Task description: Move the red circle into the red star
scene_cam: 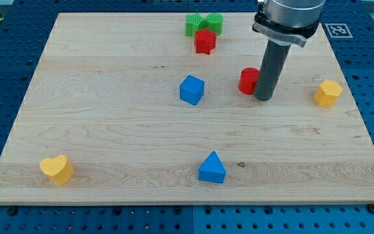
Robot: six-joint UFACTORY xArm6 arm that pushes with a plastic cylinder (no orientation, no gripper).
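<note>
1. Seen right of centre on the light wooden table (109, 130): small red circle block (248, 80), touching my tip (263, 97) on its right.
2. Sat at upper centre: red star block (204, 41), well apart from the circle, just below two green blocks (195, 25) (214, 23).
3. No gripper fitted, only a dark rod.

A silver-grey cylindrical arm housing narrows to a straight dark rod (269, 68).

Single camera, apparently front-mounted, looking obliquely down, moderately near, whole board (109, 130) framed.
</note>
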